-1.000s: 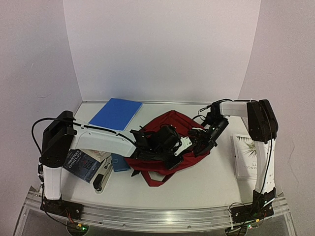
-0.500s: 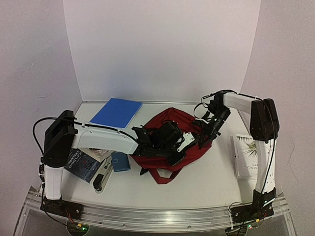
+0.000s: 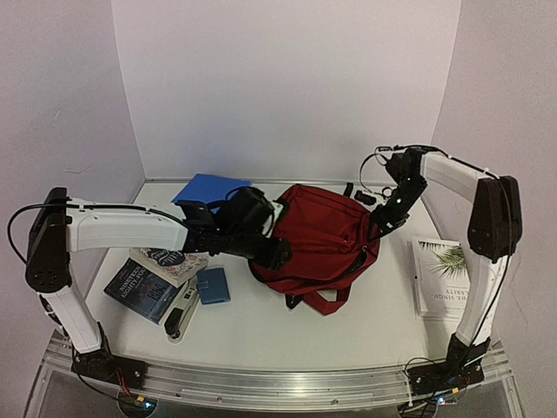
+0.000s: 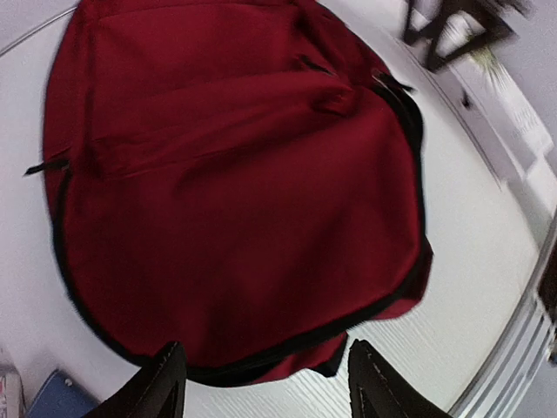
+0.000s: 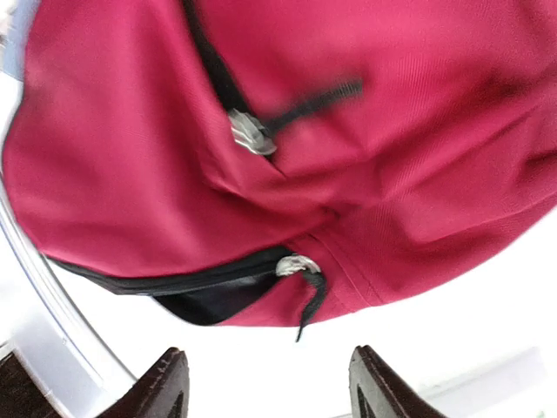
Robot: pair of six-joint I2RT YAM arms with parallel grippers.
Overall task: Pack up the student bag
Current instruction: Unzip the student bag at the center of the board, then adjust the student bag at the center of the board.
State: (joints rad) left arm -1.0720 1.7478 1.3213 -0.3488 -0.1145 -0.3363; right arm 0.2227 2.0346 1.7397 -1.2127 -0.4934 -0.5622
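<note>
**A:** Two claws, both spread wide and holding nothing. The left gripper (image 4: 270, 390) hovers over the near-left edge of the student bag (image 3: 326, 237). The right gripper (image 5: 265, 387) hangs by its far-right corner.

**B:** And the bag itself?

**A:** It lies flat in the middle of the table (image 3: 374, 322), between the two arms, with its red loop strap (image 3: 324, 302) flopped toward the near edge. A stack of books (image 3: 152, 277) lies to its left, and a white book (image 3: 442, 277) sits well apart on its right.

**B:** How do you reckon it handles?

**A:** Soft and light, I'd say. The fabric is limp, creased and sagging, so it will likely fold wherever it's pinched and won't hold a mouth open by itself.

**B:** So where to take hold?

**A:** For opening, the zipper pull (image 5: 296, 266) in the right wrist view looks the sensible place, as it sits beside a small dark gap in the seam. A second pull (image 5: 250, 132) sits higher on the panel. For lifting, pinch the cloth at the rim or take the strap, though thin fabric may slip from smooth fingers.
</note>
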